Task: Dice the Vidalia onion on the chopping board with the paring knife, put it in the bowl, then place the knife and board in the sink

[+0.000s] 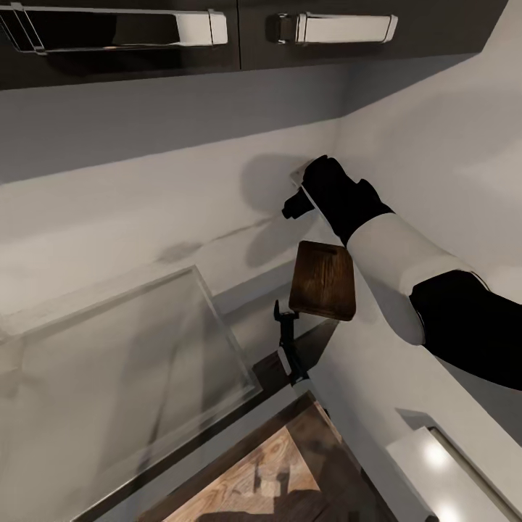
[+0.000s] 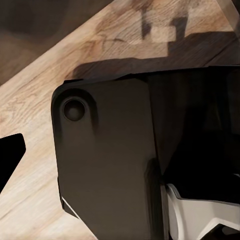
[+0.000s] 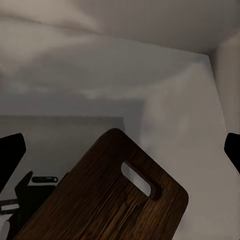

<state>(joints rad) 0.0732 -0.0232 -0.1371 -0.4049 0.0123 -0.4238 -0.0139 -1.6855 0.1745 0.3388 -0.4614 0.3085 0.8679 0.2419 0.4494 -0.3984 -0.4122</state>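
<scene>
The head view shows the right arm [image 1: 391, 254] raised toward the wall corner, its right pincer [image 1: 299, 199] just beside the wall [image 1: 145, 210], with the chopping board [image 1: 322, 281] below and in front of the pincer. The right wrist view adds detail the head view lacks: the board's slot hole [image 3: 141, 180] lies between the two dark fingertips [image 3: 10, 155], which stand wide apart at the frame sides and touch nothing visible. The pincer does not have hold of the board. The left wrist view shows dark robot housing [image 2: 110, 160] close to the camera over a wooden floor [image 2: 30, 115]; one fingertip of the left pincer [image 2: 11, 150] shows at the edge, its opening cannot be told. Below the right pincer, the head view shows the board and, further down, the wooden floor.
</scene>
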